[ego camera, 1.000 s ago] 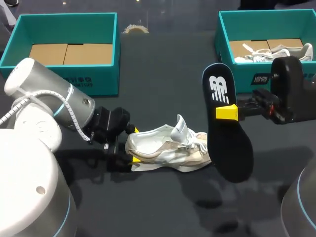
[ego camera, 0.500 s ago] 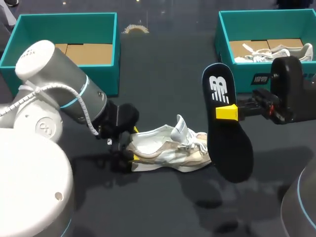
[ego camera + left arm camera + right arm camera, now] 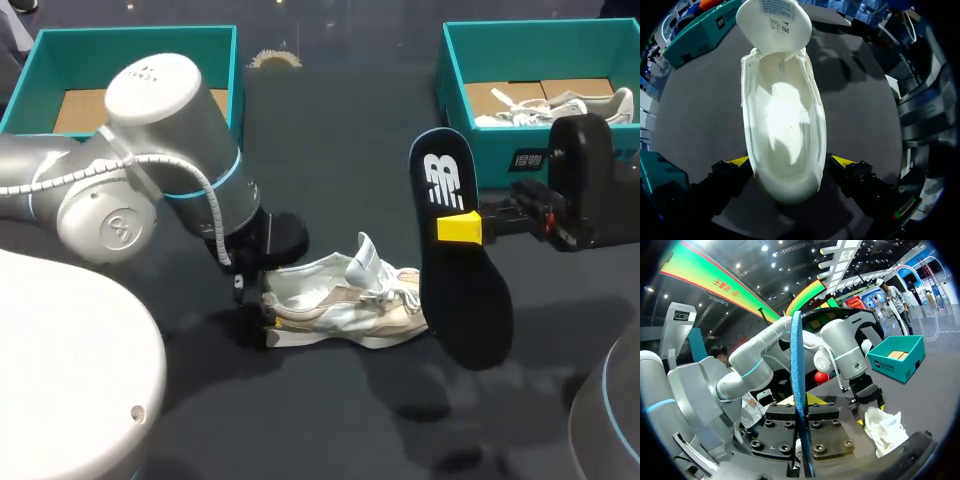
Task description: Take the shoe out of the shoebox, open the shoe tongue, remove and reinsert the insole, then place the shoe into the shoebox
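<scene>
Shoe (image 3: 340, 300) heel clamped in my left pincer (image 3: 790, 161); that arm has swung overhead. Right pincer (image 3: 459, 228) grips insole (image 3: 465, 300), so reinsertion looks next.

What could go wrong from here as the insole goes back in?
The right gripper holds the insole near its middle, so its free end may bend or catch on the collar of the shoe. With only the left gripper at the heel, the shoe might slide when pushed.
</scene>
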`<state>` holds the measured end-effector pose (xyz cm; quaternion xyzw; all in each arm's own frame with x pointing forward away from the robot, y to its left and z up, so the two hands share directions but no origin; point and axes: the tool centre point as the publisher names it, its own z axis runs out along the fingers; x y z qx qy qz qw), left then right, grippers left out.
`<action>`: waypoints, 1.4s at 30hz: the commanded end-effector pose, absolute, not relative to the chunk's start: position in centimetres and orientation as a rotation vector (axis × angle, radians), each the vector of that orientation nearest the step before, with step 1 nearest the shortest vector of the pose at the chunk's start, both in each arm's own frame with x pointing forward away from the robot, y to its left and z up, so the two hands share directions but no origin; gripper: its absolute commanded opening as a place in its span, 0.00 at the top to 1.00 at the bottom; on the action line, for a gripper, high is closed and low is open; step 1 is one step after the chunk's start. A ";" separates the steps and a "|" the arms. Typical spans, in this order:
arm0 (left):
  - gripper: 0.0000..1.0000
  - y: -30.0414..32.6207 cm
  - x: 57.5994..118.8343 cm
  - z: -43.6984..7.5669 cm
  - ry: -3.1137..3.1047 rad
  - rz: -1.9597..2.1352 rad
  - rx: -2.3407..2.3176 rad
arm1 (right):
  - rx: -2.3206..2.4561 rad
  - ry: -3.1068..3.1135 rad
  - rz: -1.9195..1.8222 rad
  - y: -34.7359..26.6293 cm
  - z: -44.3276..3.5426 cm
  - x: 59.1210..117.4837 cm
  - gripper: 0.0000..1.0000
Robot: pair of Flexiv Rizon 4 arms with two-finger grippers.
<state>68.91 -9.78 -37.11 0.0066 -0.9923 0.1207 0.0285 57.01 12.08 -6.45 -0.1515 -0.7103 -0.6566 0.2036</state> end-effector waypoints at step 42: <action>0.00 -15.6 74.2 -36.4 -3.162 0.120 0.098 | -0.428 -1.984 -1.831 12.1 -6.4 56.8 1.00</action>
